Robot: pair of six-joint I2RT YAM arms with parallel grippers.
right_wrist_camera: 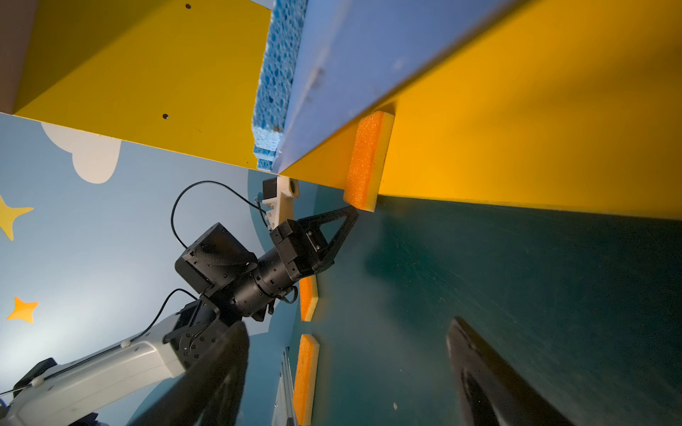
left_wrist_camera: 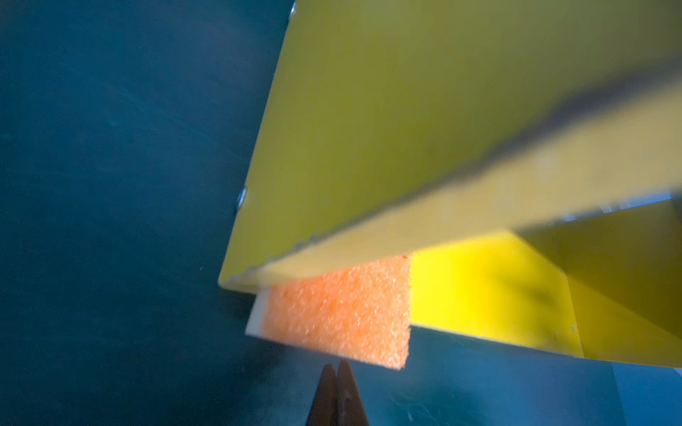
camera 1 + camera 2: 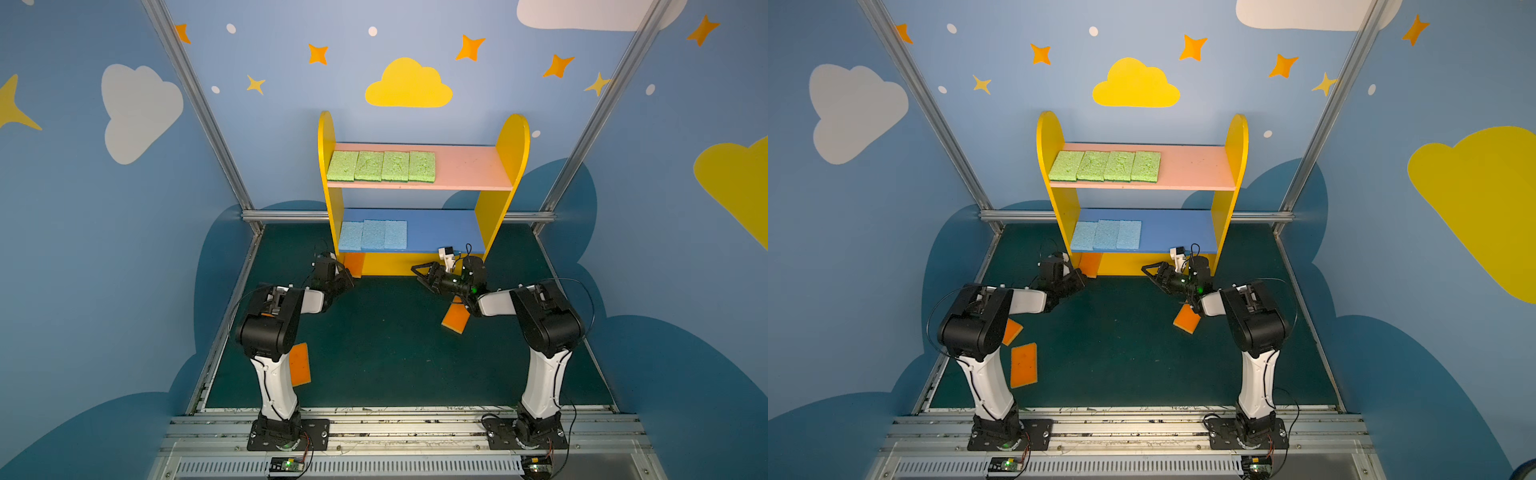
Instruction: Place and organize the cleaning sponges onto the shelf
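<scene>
Both top views: the shelf [image 3: 513,149] holds 4 green sponges [image 3: 381,166] on the pink board [image 3: 469,168] and 3 blue sponges [image 3: 372,235] on the blue board [image 3: 444,232]. In a top view, 3 loose orange sponges [image 3: 1023,365] lie on the mat [image 3: 1121,353], 2 partly under the arms [image 3: 976,320].

Left wrist: the left gripper [image 2: 337,372], pinched together and empty, sits just beside a 4th orange sponge [image 2: 339,313] overhanging the yellow base [image 2: 479,295].

Right wrist: the right gripper [image 1: 348,324] is spread wide, empty.
</scene>
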